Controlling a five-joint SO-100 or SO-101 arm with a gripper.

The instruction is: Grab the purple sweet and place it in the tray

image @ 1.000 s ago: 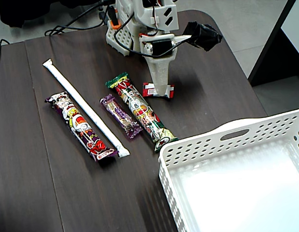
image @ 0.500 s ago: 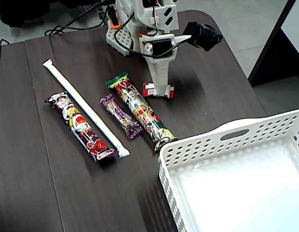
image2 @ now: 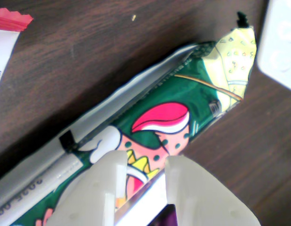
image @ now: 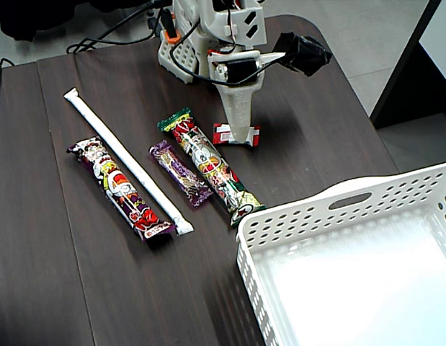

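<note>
Nothing moved, one purple sweet (image: 181,174), one tray (image: 417,176)

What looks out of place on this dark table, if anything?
Nothing is spilled or torn. The white gripper hangs by a small red-and-white sweet, away from the short purple-wrapped sweet.

1. The white arm (image: 208,32) is folded low over its base.
2. Its gripper (image: 238,135) points steeply downward in the fixed view.
3. In the wrist view, the two white fingers (image2: 110,188) stand slightly apart with a narrow gap between them.
</note>
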